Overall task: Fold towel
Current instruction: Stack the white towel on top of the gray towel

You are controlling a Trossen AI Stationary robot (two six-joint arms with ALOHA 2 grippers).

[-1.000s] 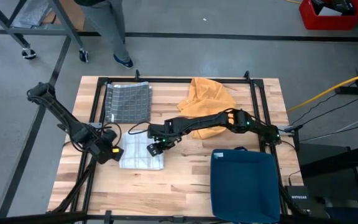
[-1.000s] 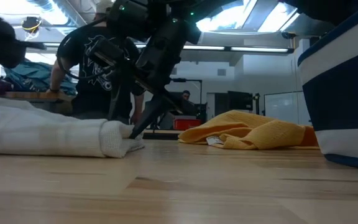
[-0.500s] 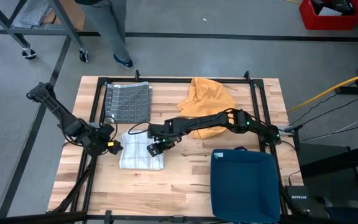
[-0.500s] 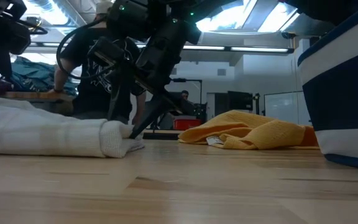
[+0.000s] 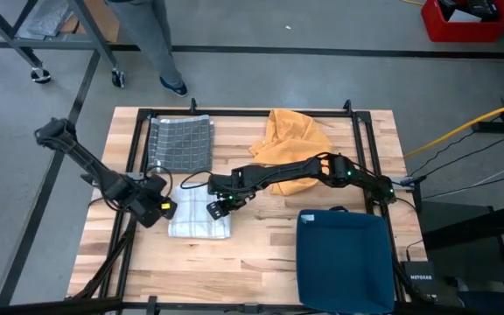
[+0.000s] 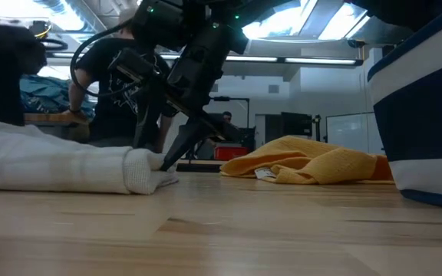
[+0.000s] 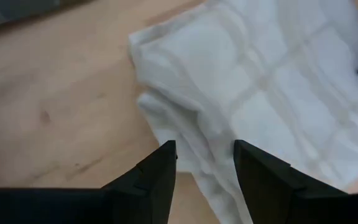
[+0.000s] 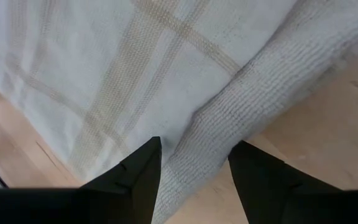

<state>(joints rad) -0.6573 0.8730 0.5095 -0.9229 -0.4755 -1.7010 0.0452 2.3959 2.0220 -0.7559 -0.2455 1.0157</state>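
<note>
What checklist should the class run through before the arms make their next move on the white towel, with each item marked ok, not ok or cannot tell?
1. White towel lies folded on the table: ok.
2. Right claw at the towel's right edge, fold between its fingers: ok.
3. Right claw firmly pinching the fold: cannot tell.
4. Left claw open at the towel's left edge, holding nothing: ok.
5. Orange cloth and blue bin clear of the towel: ok.

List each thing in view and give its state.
White towel: folded, flat on the table.
Grey towel: folded, lying flat.
Orange cloth: crumpled.
Blue bin: upright.
Left claw: open over the white towel's edge.
Right claw: open, straddling the towel's fold.
</note>
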